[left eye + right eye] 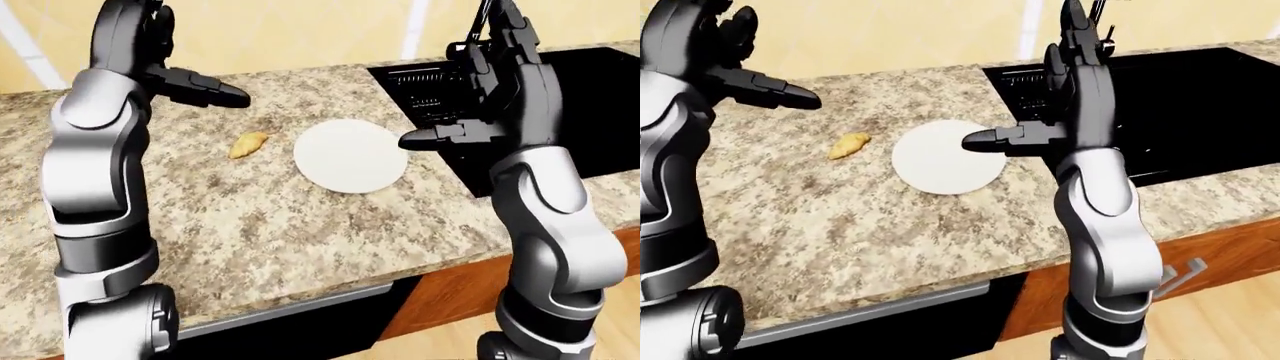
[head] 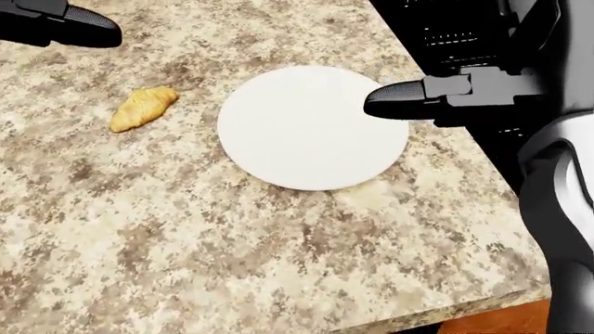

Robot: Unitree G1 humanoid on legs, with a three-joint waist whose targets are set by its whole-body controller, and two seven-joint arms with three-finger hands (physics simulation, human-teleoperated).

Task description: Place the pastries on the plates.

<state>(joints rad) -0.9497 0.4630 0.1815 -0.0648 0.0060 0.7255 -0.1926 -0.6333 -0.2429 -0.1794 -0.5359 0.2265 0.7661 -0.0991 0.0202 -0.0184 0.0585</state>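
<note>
A golden croissant (image 2: 142, 108) lies on the speckled granite counter (image 2: 232, 236), to the left of a round white plate (image 2: 306, 129) that holds nothing. My left hand (image 2: 69, 24) hovers above and to the upper left of the croissant, fingers extended, empty. My right hand (image 2: 409, 99) hovers over the plate's right edge, fingers extended and pointing left, empty. Both hands also show in the left-eye view, the left hand (image 1: 205, 90) and the right hand (image 1: 430, 136).
A black sink (image 1: 560, 105) with a dark dish rack (image 1: 425, 90) is set in the counter right of the plate. The counter's near edge (image 1: 330, 289) runs along the bottom, with a wooden cabinet (image 1: 1200, 255) below at the right.
</note>
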